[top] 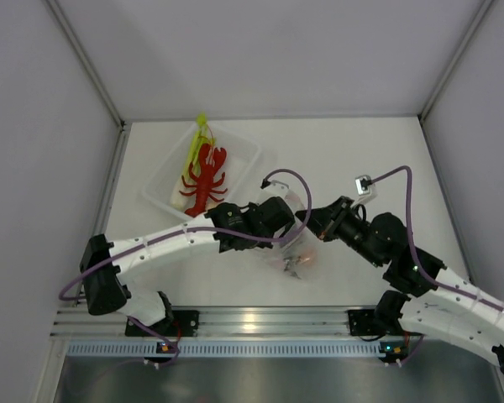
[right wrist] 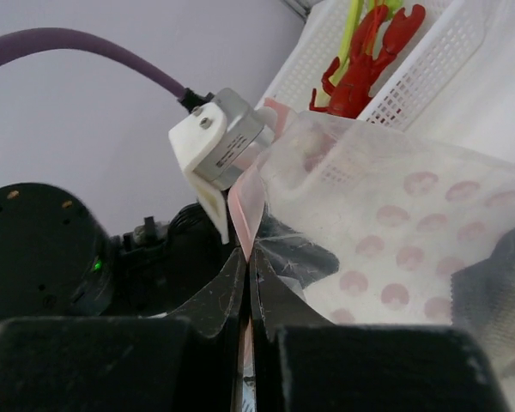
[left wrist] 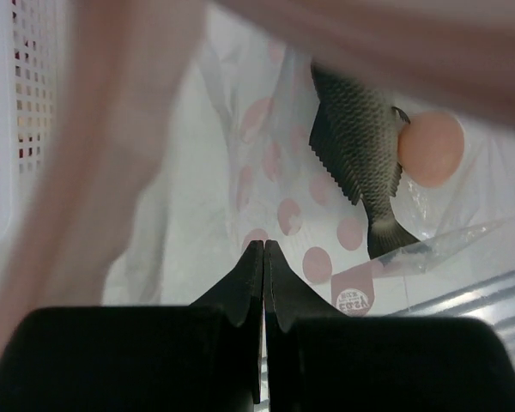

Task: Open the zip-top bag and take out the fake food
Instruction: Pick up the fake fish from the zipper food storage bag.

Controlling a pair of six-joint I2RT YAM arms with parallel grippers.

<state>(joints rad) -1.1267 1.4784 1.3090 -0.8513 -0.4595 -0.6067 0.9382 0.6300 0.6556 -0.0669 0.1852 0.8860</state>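
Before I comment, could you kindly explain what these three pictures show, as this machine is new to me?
Two white robot arms stand at a table's near edge. One picture looks down from above; the others come from wrist cameras. Each arm ends in a two-finger tool. The left tool is shut on nothing and reaches into a clear floppy plastic bag with pink dots; the right is shut on its pink zip strip. Inside are a grey toy fish and a pinkish-beige round piece. A white perforated tray holds a red plastic lobster and a green leek stalk.
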